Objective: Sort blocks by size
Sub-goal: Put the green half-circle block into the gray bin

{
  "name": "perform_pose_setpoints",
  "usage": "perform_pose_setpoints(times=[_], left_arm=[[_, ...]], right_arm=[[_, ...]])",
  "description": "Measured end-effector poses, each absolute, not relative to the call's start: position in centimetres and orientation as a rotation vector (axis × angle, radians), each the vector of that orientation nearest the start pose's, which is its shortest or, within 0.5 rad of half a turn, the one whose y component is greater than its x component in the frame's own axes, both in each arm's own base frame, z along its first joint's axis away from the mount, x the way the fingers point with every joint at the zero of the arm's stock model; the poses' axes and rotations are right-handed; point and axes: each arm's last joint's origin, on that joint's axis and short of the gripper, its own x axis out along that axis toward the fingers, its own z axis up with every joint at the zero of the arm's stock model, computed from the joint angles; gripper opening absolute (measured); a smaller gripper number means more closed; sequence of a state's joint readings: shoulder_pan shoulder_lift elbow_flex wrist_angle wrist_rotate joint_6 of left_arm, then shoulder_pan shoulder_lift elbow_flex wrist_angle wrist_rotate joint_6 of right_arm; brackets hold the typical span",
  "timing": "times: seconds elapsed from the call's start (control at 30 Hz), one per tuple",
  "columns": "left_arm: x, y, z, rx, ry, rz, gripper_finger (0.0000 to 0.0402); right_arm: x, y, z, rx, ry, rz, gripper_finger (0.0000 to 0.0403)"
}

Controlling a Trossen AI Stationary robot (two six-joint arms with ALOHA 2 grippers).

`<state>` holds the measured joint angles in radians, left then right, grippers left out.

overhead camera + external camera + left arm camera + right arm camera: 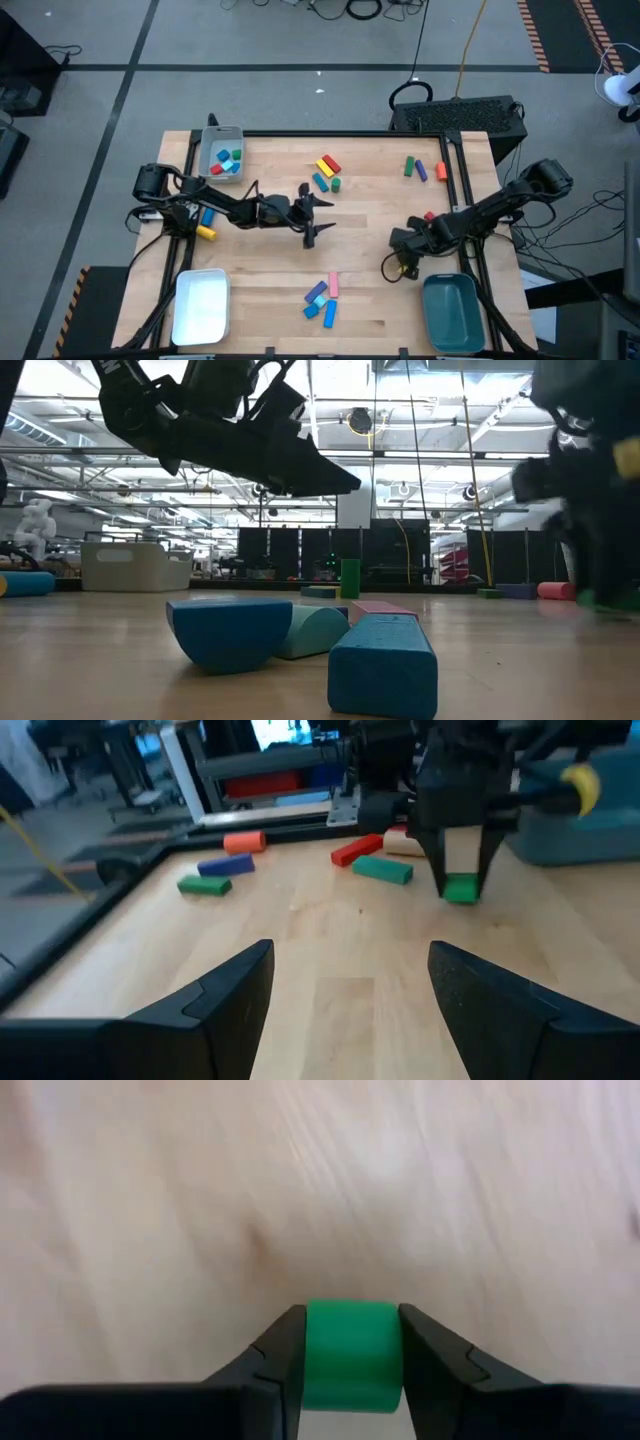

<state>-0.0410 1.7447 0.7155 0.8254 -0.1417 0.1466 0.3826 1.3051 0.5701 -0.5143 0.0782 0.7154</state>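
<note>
My right gripper (350,1365) is shut on a small green block (350,1352) over the right part of the table, and the left wrist view shows the gripper (460,880) too. My left gripper (320,217) hovers open over the middle of the table with nothing between its fingers (230,995). Loose blocks lie flat on the wood. One cluster (326,172) is far of centre, another (322,298) is near the front edge, and green, purple and orange ones (421,170) lie at the far right. My right gripper pinches the green block between its two fingers, one on each opposite side (312,1355). The fingers come from above, pointing steeply down. The block sits at the fingertips (460,892), right at the table top. I cannot tell whether it rests on the wood or hangs just clear.
A grey tray (222,135) with several blocks stands at the far left. A white tray (201,318) is at the near left and a teal tray (452,325) at the near right. A red bar and a green bar (380,870) lie close behind the right gripper. Yellow and blue blocks (206,226) lie under the left arm.
</note>
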Motion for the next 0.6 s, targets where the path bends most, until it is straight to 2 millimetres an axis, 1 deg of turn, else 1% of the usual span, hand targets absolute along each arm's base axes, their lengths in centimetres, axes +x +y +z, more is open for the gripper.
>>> perform_pose_setpoints(times=[0.1,0.2,0.37,0.5,0.6], left_arm=[[33.8,-1.3,16.6,0.243,0.206,0.068,0.0267],[33.7,-2.0,16.6,0.312,0.203,0.043,0.0267],[33.8,-2.9,17.2,0.324,0.135,0.03,0.0267],[33.8,-3.8,17.5,0.433,0.111,0.003,0.0267],[33.8,-4.5,17.6,0.538,0.108,-0.024,0.0267]], right_arm=[[20.2,7.4,15.5,0.352,1.092,-0.107,0.0118],[21.5,7.2,16.8,0.346,0.908,-0.075,0.0126],[23.5,6.4,18.9,0.303,0.621,-0.068,0.0116],[24.5,5.5,20.2,0.288,0.47,-0.058,0.0119],[24.9,4.8,20.7,0.302,0.405,-0.073,0.0121]])
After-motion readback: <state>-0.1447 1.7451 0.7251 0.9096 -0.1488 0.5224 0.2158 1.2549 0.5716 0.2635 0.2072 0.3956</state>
